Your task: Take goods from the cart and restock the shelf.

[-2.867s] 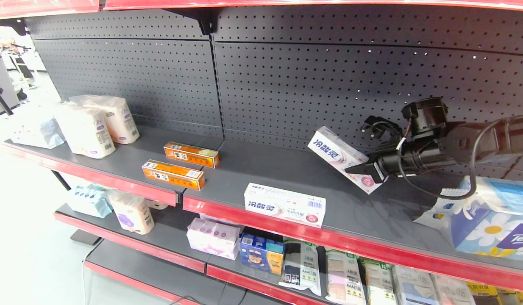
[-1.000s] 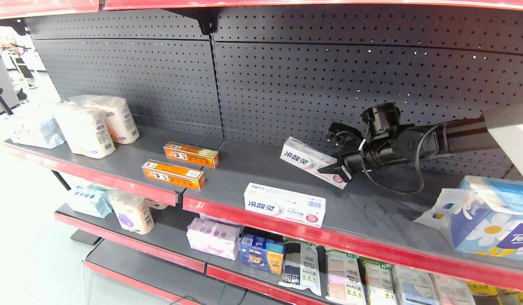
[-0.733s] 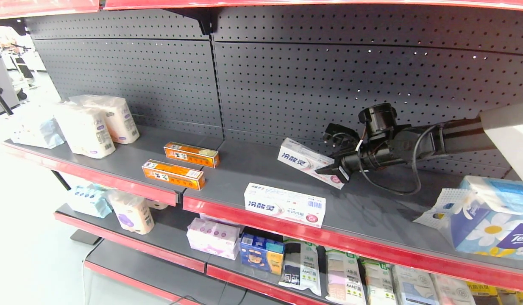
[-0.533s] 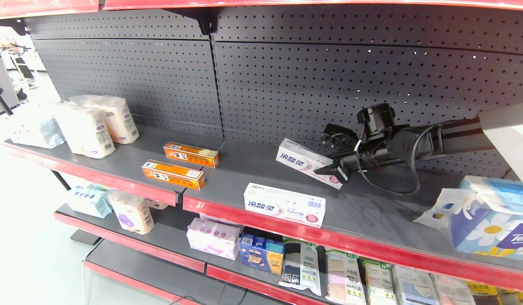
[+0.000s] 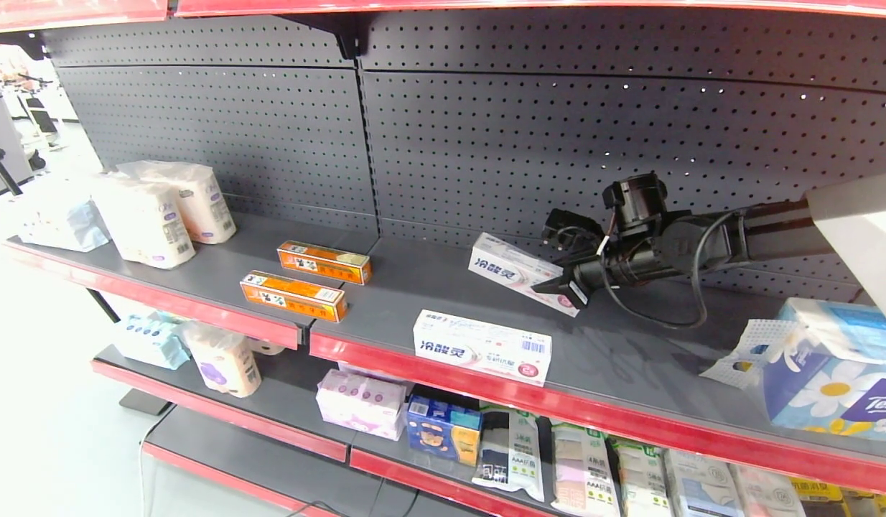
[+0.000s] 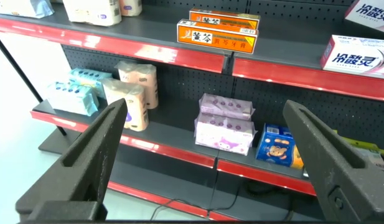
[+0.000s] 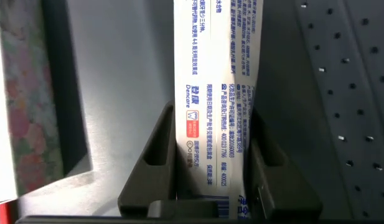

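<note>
Toothpaste box [image 5: 507, 266] leftward, inside right gripper [image 5: 558, 278]

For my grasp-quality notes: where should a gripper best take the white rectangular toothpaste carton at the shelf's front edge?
Probably mid-length, from above, pinching front and back faces: the white rectangular toothpaste carton stands on a long edge on the grey shelf, broad face forward, top free.

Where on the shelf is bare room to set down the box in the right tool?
Bare shelf lies between the orange boxes and the held box in the right tool, and between the front toothpaste box and the tissue pack. The left end, by the white packs, is crowded.
</note>
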### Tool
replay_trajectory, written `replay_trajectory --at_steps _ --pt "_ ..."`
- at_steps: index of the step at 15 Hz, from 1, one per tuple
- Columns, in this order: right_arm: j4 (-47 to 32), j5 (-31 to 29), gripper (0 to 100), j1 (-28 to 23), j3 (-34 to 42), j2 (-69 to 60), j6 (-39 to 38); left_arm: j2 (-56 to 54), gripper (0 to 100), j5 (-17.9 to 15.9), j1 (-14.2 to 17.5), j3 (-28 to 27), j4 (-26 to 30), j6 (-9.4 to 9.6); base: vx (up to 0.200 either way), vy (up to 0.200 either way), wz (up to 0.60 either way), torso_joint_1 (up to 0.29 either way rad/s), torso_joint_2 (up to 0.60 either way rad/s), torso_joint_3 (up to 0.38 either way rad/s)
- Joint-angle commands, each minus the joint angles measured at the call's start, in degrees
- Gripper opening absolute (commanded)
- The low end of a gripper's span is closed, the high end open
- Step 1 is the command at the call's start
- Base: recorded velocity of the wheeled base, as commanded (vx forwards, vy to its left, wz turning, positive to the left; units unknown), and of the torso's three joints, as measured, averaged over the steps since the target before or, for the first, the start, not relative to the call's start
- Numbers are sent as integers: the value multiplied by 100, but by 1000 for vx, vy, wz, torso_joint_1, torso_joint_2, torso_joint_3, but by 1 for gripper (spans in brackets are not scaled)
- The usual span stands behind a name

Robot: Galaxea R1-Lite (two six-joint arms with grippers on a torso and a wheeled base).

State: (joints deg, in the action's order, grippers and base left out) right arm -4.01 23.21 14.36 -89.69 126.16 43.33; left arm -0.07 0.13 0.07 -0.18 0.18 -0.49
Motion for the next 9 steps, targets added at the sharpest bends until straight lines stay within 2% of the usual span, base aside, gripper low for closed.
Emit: replay_trajectory --at_steps 1,9 --pt "6 -27 0 14 -14 5 18 7 100 4 1 1 -1 -4 0 0 0 0 0 0" --pt "67 -177 0 41 30 31 291 7 100 4 1 1 -1 -4 0 0 0 0 0 0"
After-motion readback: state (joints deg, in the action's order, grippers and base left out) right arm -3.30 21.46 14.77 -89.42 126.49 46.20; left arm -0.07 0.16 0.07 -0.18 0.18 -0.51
